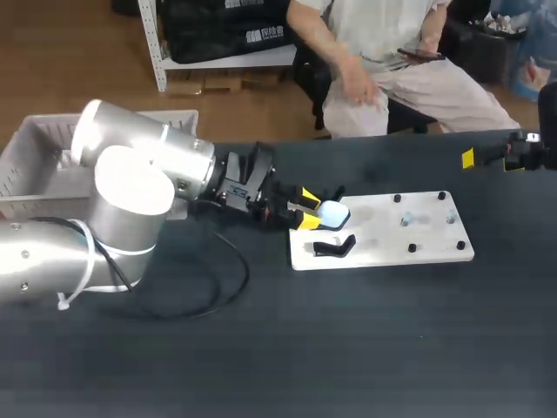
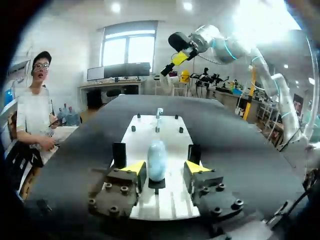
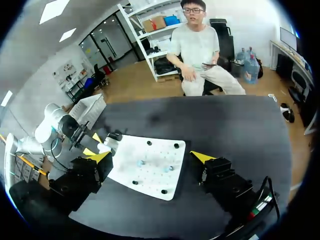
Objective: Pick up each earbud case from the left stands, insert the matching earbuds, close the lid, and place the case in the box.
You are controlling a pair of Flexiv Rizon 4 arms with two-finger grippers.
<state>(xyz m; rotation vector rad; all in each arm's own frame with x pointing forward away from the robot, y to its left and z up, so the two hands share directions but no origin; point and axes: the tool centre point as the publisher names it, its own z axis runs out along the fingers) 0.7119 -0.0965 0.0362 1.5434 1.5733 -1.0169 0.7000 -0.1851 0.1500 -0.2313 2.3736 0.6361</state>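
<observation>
**One case on its stand, second stand bare**

A pale blue, egg-shaped earbud case [image 1: 333, 212] stands upright with its lid shut on a small black stand [image 2: 156, 183] at the left end of the white board [image 1: 383, 248]. Just beside it, nearer the table's front, a second black stand [image 1: 335, 247] holds nothing. Two small pale earbuds [image 1: 406, 220] sit further right on the board, apart from each other. The box [image 1: 174, 116], a white slatted crate, sits at the table's far left corner.

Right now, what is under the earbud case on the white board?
A black stand on the white board carries the earbud case; the case hides the stand's top.
</observation>
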